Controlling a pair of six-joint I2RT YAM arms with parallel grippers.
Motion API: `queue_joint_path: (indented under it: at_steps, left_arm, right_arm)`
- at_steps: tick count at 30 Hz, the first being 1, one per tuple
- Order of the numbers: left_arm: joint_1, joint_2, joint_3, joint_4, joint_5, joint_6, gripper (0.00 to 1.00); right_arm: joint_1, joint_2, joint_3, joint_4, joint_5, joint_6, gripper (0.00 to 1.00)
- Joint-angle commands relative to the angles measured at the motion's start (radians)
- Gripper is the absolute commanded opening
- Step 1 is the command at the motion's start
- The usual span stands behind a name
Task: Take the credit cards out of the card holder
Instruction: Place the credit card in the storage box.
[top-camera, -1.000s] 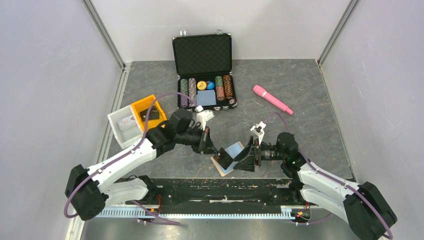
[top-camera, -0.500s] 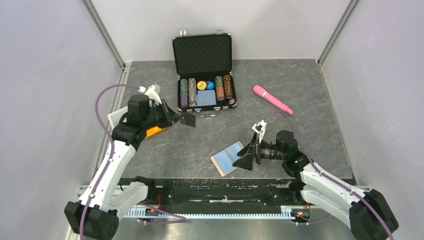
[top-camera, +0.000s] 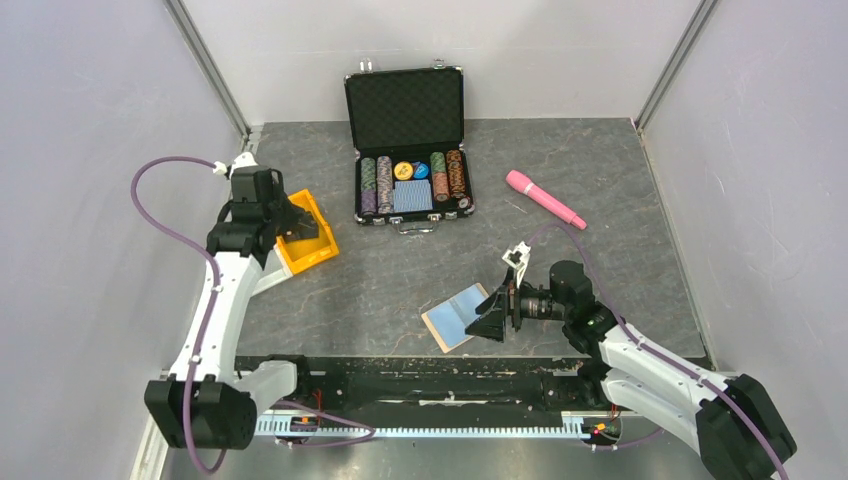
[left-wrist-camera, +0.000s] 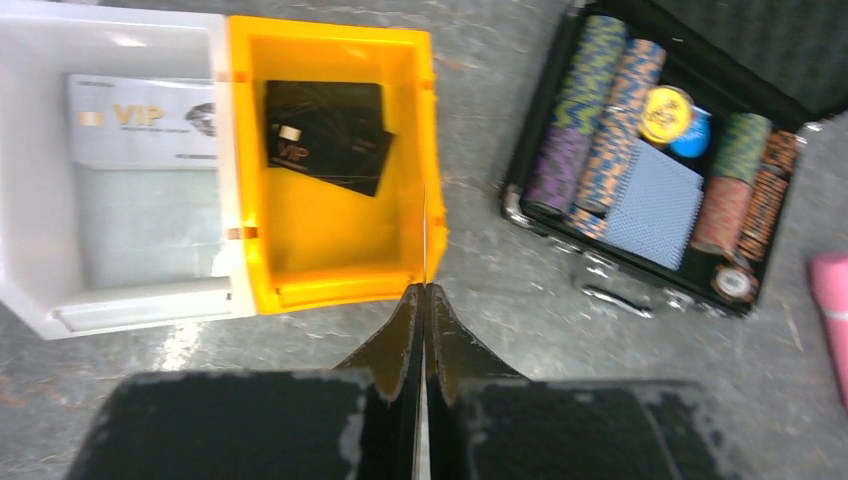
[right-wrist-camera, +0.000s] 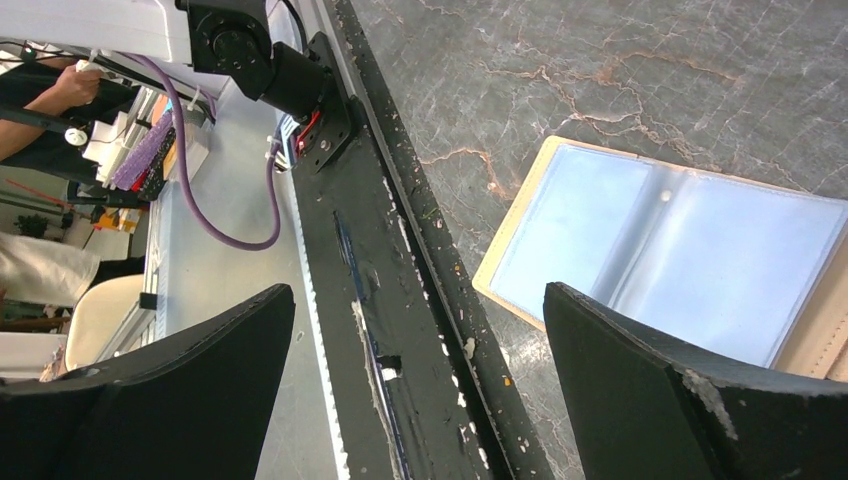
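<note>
While the card holder (top-camera: 455, 317) lies open on the counter (top-camera: 600, 200) seen from above, the left wrist cam shows the left fingers (left-wrist-camera: 395, 340) clenched on a thin card (left-wrist-camera: 424, 240), edge-on over the yellow bin (left-wrist-camera: 330, 285). Right wrist: right fingers (right-wrist-camera: 640, 400) released wide, holder beyond them.

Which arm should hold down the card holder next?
Right. The right gripper stands open beside the card holder; the left gripper is far off above the yellow bin, shut on a card.

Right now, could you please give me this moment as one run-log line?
left end effector: shut on card over yellow bin | right end effector: open beside card holder, lying open on table
</note>
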Motion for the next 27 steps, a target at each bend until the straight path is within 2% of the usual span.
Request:
queue_joint_path:
  at_steps: [1,9,20,27]
  left_arm:
    - [0.056,0.062,0.03,0.037,-0.065,0.061,0.02]
    - [0.155,0.201,0.025,0.091,0.025,0.067,0.02]
    - [0.157,0.329,0.059,0.044,0.054,0.124,0.02]
    - [0.158,0.385,0.073,0.073,0.13,0.132,0.02]
  right_arm:
    - [-0.003,0.008,0.022,0.0,-0.002,-0.038,0.98]
    - [-0.003,0.041,0.067,-0.044,-0.012,-0.079,0.98]
    - [-0.006,0.074,0.106,-0.059,-0.013,-0.097,0.98]
    - [-0.008,0.078,0.118,-0.067,-0.017,-0.103,0.98]
